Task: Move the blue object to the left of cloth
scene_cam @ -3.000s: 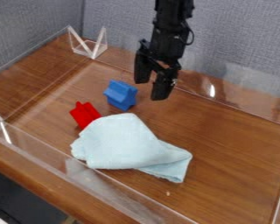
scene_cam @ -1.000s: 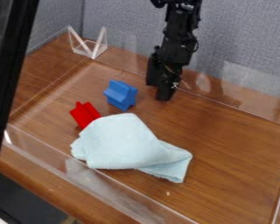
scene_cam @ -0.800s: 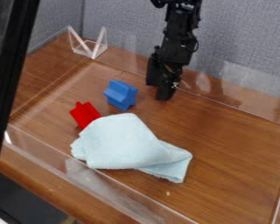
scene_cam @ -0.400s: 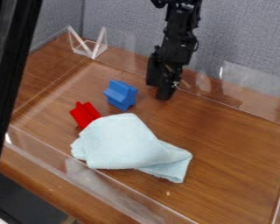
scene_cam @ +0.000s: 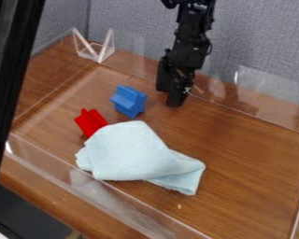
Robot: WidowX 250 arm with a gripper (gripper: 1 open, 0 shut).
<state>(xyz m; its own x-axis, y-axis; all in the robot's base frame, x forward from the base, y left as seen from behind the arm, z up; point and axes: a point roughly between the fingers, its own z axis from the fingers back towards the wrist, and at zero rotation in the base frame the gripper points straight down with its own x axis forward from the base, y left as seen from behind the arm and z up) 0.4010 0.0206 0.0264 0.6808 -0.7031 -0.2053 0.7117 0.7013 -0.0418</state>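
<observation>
Nothing moved: gripper stays right of blue object, jaws seemingly apart, empty.

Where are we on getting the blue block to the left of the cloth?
Nothing looks done yet: the blue block sits on the table above the cloth, beside the red block. The gripper is open, empty, standing to the block's right, apart from it. Grasping, carrying and placing remain.
</observation>
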